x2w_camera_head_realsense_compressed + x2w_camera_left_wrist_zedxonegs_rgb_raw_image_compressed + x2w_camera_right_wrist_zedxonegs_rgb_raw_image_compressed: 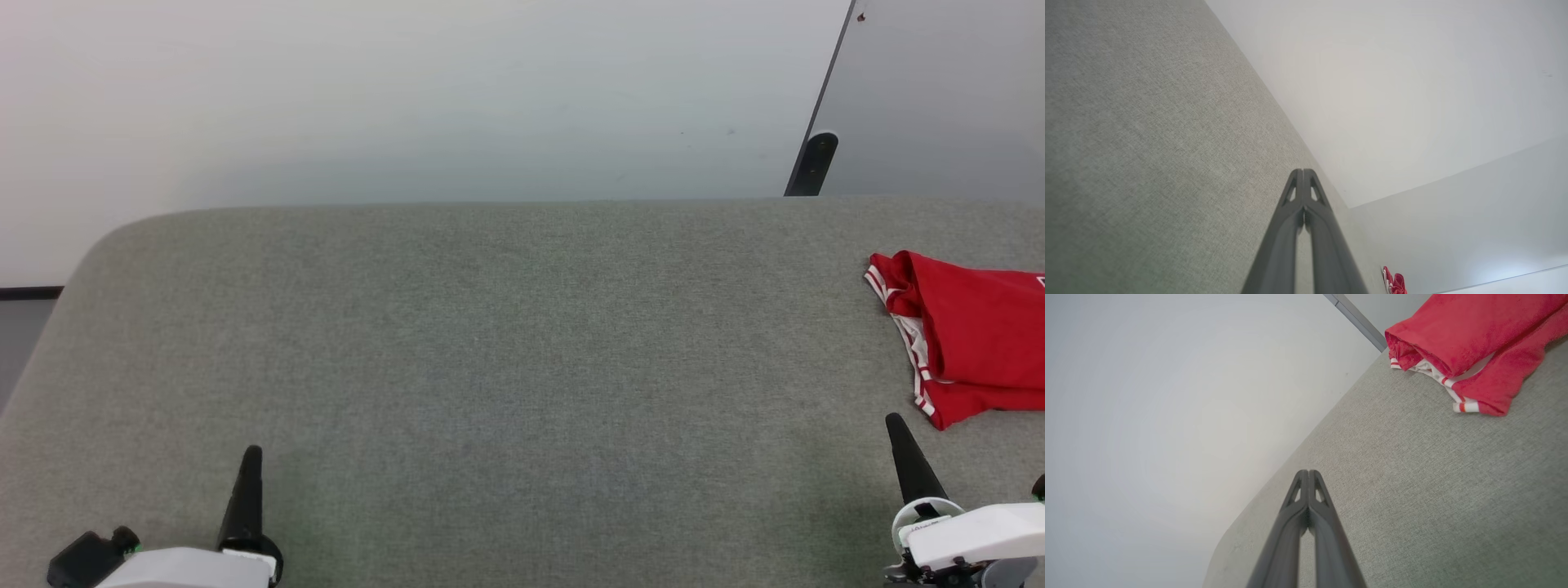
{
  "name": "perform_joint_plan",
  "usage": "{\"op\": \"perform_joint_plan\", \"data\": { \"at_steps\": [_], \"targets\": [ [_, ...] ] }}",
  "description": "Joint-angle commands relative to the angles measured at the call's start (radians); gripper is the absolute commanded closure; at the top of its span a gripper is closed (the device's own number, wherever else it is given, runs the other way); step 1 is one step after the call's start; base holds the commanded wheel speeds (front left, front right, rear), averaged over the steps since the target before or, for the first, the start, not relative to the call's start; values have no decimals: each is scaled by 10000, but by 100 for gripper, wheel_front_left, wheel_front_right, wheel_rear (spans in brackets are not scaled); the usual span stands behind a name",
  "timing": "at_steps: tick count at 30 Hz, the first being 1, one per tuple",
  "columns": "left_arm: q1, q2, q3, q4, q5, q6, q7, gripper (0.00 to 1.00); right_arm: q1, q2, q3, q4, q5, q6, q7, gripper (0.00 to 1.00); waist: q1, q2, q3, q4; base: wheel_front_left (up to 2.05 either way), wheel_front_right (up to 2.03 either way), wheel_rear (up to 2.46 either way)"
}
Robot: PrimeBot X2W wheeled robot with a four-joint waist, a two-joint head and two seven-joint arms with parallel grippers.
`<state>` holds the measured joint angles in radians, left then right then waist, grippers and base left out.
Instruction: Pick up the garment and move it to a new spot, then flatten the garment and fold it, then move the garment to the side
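as it lies folded, garment point(976, 335) beyond right pincer point(896, 425)

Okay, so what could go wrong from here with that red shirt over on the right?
The garment lies bunched in overlapping layers, so a pinch may catch several at once. It runs off the head view's right edge, so part is unseen. The right gripper and left gripper are shut; reaching in so might only push the cloth.

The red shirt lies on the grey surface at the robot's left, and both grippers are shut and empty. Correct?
No: the head view shows the red shirt on the grey surface at the robot's right. The left gripper and right gripper are shut and empty.
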<state>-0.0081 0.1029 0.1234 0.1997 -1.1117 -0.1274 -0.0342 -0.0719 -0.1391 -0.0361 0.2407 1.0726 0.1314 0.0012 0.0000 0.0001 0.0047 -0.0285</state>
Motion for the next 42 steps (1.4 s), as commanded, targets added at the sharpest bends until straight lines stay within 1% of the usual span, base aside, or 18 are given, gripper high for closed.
{"op": "perform_joint_plan", "data": {
  "at_steps": [1, 19, 42],
  "targets": [
    [-201, 23, 0, -58, -234, -28, 64, 100, -258, 24, -95, -70, 305, -5, 62, 100, 0, -1, 0, 6, 0, 0, 0],
    [-503, -166, -29, 116, -1832, -36, 547, 100, -309, 316, -337, -35, 1999, -8, 426, 100, 0, -1, -5, 82, 0, 0, 0],
    [-788, -363, -64, 301, -3526, -48, 1053, 100, -373, 635, -587, 3, 3821, -11, 807, 100, 0, -1, -10, 180, 0, 0, 0]
  ]
}}
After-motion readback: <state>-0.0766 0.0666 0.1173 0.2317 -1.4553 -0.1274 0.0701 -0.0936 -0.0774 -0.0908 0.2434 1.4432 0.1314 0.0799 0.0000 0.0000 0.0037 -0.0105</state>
